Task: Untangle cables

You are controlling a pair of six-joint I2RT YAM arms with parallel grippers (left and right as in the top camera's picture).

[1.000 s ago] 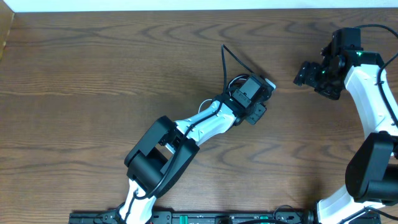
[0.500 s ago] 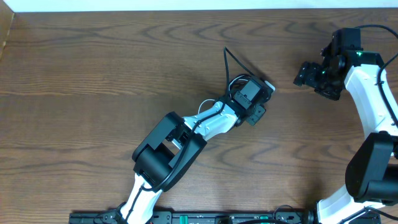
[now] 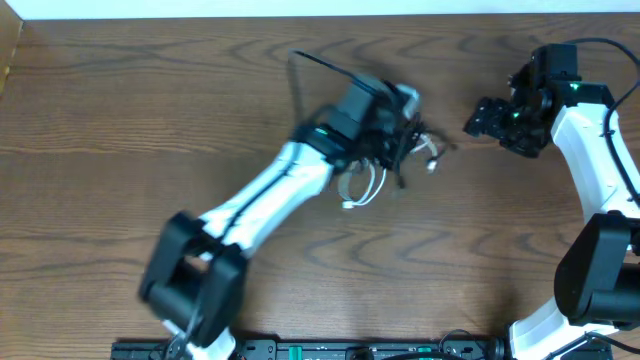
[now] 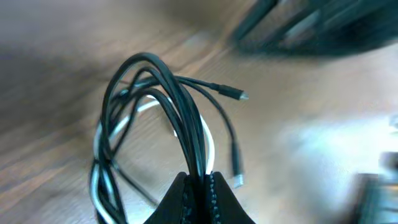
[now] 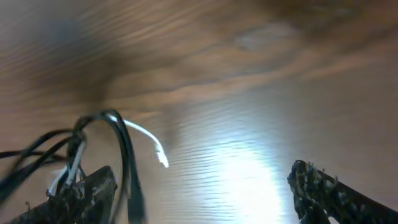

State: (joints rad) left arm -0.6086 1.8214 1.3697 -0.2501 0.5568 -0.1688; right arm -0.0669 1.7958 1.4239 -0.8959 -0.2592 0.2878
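The white cable (image 3: 362, 190) and the black cable (image 3: 400, 160) hang tangled together from my left gripper (image 3: 398, 118), lifted above the wooden table (image 3: 150, 110). In the left wrist view my left gripper (image 4: 200, 186) is shut on strands of both, with the black cable (image 4: 168, 81) looping up and the white cable (image 4: 99, 134) beside it. My right gripper (image 3: 478, 118) is open and empty to the right of the bundle. In the right wrist view its fingers (image 5: 205, 193) are spread wide, with a white cable end (image 5: 152, 143) and a black strand (image 5: 124, 149) at the left.
A thicker black robot wire (image 3: 320, 62) arcs behind the left arm. The table's far edge (image 3: 300, 14) runs along the top of the overhead view.
My left arm has swung up, lifting the tangled cables off the table so they dangle below it. My right gripper has edged slightly left.
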